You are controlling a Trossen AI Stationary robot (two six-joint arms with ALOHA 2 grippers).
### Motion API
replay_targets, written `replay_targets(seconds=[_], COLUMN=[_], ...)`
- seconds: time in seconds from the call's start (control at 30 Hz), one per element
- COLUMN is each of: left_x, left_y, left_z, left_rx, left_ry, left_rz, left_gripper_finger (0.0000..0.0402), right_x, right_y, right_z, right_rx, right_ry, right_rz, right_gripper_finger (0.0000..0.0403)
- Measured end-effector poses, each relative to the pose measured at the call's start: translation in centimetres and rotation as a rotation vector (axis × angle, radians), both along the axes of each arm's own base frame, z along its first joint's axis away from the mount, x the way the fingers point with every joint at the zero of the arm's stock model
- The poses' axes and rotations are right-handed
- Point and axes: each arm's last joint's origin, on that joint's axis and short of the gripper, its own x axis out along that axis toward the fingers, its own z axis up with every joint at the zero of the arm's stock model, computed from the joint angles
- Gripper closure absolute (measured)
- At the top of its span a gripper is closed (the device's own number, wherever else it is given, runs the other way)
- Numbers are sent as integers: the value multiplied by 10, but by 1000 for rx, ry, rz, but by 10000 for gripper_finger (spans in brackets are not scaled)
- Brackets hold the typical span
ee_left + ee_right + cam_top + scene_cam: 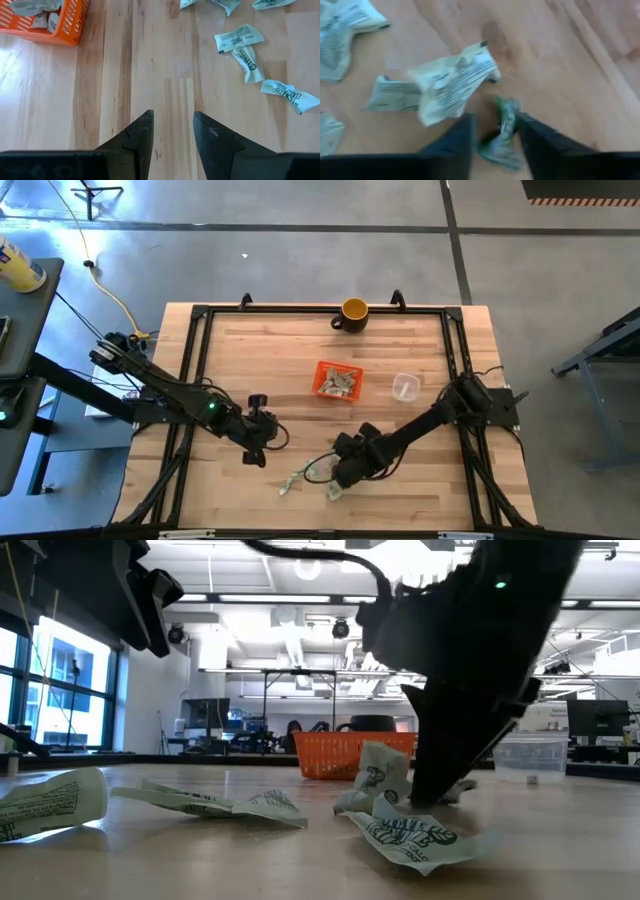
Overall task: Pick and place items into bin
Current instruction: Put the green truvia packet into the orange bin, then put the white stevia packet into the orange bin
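The orange bin stands mid-table and holds several pale green-and-white wrappers. More wrappers lie flat on the wood near the front edge. My right gripper is down at the table among them, closing on one small crumpled wrapper. A larger wrapper lies just beyond its fingers. My left gripper hangs open above bare wood left of the pile, with nothing between its fingers. My right gripper has a small crumpled green wrapper between its two fingers, not yet pinched. The fingers come steeply from above, slanting down to the tabletop. The wrapper still sits at table level. The picture is blurred, so which edge or fold it has cannot be told.
A yellow-orange mug stands at the far edge and a clear plastic cup right of the bin. A black frame rail runs around the table. Bare wood lies between my left gripper and the bin.
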Motion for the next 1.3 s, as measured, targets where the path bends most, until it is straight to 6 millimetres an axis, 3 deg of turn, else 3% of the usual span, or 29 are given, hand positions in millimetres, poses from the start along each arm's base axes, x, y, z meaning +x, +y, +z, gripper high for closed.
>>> replay_targets(seconds=[0.1,0.13,0.27,0.47,0.6,0.7,0.8,0.97,1.13,1.3], left_x=[0,0,0,5,14,25,34,48,67,98], left_y=[0,0,1,3,10,17,20,15,6,-1], left_z=[0,0,-1,-14,-23,-26,-30,-45,-67,-81], left_rx=[13,15,13,-69,-162,-236,-261,-268,-285,-151], left_ry=[-6,-7,-5,-45,-125,-188,-221,-238,-255,-250], left_rz=[6,7,17,69,103,111,125,114,68,-74], left_gripper_finger=[230,230,230,230,230,230,228,204,173,157], right_x=[0,-1,-7,-21,-8,3,10,9,4,-20], right_y=[-12,-16,-32,-93,-144,-174,-196,-213,-204,-180], right_z=[-2,0,24,93,115,115,108,106,119,145], right_rx=[7,-4,-25,-230,-204,-139,-91,-21,-30,-111], right_ry=[71,93,143,122,21,-30,-48,-40,-57,6], right_rz=[37,66,151,100,139,223,261,343,451,513], right_gripper_finger=[366,382,377,390,394,396,370,268,161,113])
